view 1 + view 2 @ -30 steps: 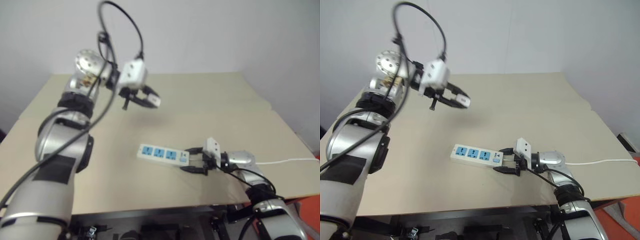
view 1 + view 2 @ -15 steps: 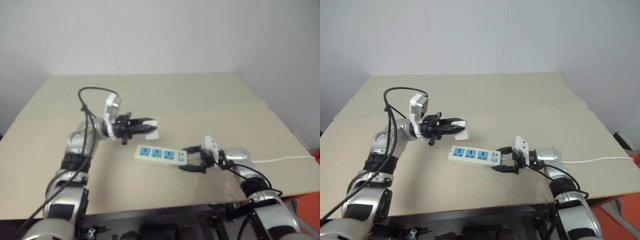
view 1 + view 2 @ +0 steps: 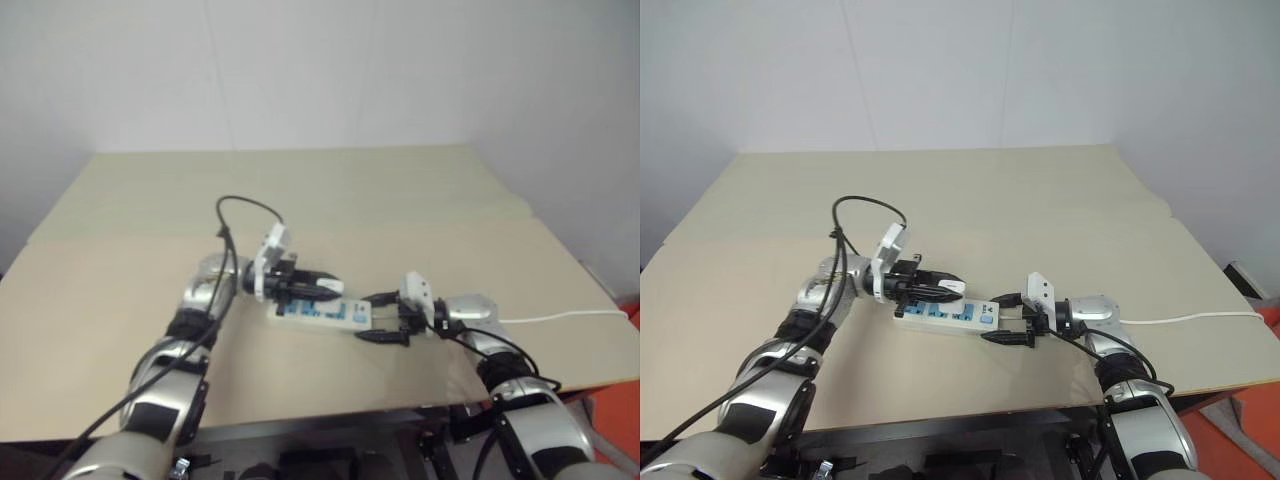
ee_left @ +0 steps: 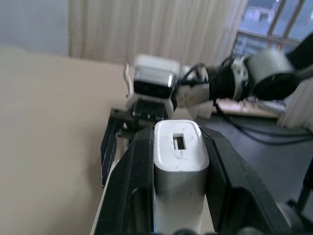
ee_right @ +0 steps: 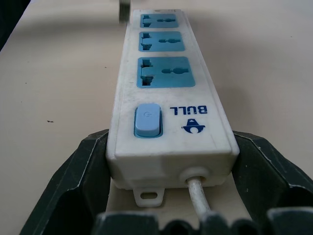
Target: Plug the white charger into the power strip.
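Our left gripper [image 3: 940, 288], clamping the small white rounded plastic charger [image 4: 179, 161], has dropped from high to just over the long white three-socket power strip [image 5: 168, 98]; our right gripper [image 5: 171, 171] brackets its switch end, so insertion looks next.

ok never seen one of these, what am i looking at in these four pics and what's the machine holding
It's a two-armed humanoid robot working at a tan table. The two wide pictures come from cameras in its head, looking down over its arms. The two close-ups come from cameras on its wrists, looking along each gripper's black fingers.

On the table lies a white power strip with three blue sockets, a switch and a thin white cord running off the table's right side. The right gripper has its fingers either side of the strip's switch end, as the right wrist close-up shows. The left gripper is shut on a small white charger, held just above the strip, not yet plugged in.
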